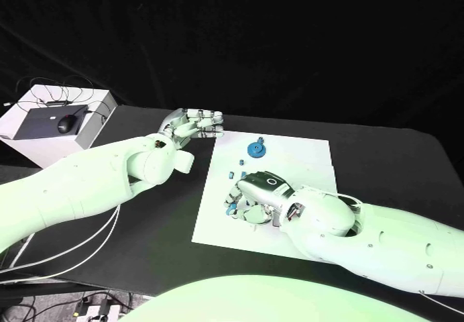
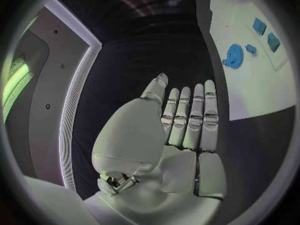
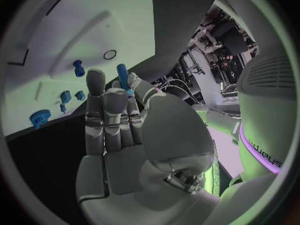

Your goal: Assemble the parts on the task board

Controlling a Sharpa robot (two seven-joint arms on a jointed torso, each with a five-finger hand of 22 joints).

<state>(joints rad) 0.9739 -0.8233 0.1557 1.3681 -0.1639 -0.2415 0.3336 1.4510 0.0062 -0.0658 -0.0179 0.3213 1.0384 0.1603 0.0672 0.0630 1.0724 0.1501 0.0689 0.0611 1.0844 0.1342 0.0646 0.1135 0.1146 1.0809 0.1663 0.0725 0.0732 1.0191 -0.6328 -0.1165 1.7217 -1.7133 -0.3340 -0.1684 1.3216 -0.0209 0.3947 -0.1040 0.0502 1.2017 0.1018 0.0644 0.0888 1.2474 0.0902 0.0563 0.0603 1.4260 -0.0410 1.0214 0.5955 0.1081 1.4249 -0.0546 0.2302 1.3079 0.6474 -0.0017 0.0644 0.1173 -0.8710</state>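
1. Fingers of the right robot hand (image 3: 115, 130) were curled around a small blue cylindrical peg (image 3: 124, 78), pinching it against the thumb; in the head view this robot hand (image 1: 259, 194) hung over the near left part of the task board (image 1: 300, 149).
2. The left robot hand (image 2: 181, 125) was released, its fingers straight and side by side, holding nothing; in the head view it (image 1: 194, 126) hovered above the black worktop (image 1: 406, 161) just beyond the board's far left corner.
3. The task board was a flat, matte white rectangular plate lying in the middle of the worktop.
4. A blue toothed gear (image 1: 256, 148) lay on the board's far part, with two small blue blocks (image 1: 237, 161) nearer and to its left.
5. More small blue parts (image 1: 232, 201) showed beside the right robot hand's fingers, partly hidden by it; whether they touched it could not be told.
6. A white box (image 1: 92, 127) stood at the far left of the worktop, carrying a dark flat device (image 1: 39, 123) and a black mouse (image 1: 65, 123) with cables.
7. Loose white cables (image 1: 92, 251) ran along the near left.
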